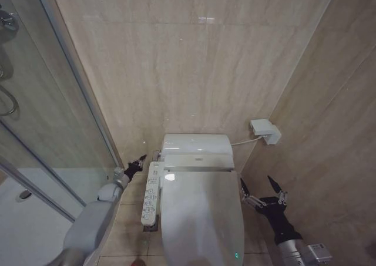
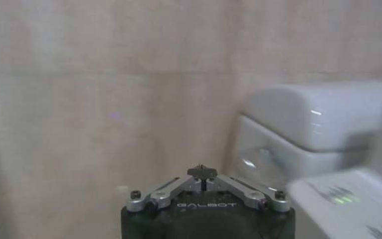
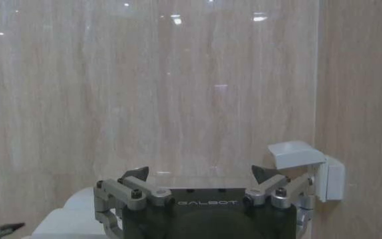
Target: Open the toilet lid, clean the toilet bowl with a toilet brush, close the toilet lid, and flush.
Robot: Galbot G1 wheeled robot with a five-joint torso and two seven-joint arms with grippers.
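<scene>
While its two dark fingertips are pressed together with nothing between them, the left gripper point(image 1: 141, 159) hovers low beside the toilet, close to the upper end of the white side control strip point(image 1: 151, 194) with its rows of small buttons; in the left wrist view the same gripper point(image 2: 202, 173) points at the beige marble-look wall point(image 2: 98, 99), with the toilet's rounded white rear unit point(image 2: 324, 119) off to one side. On the other side of the toilet, the right gripper point(image 1: 262, 189) has its fingers spread wide apart and empty, hanging near the tiled side wall below a small white wall-mounted box point(image 1: 265, 130); the right wrist view shows that box point(image 3: 304, 164) just beyond the spread fingertips point(image 3: 135, 175). Between the two arms, the large smooth white oval toilet lid point(image 1: 202, 219) lies shut over the bowl, a small green light glowing near its front edge. A glass shower partition point(image 1: 47, 131) stands to the robot's left.
</scene>
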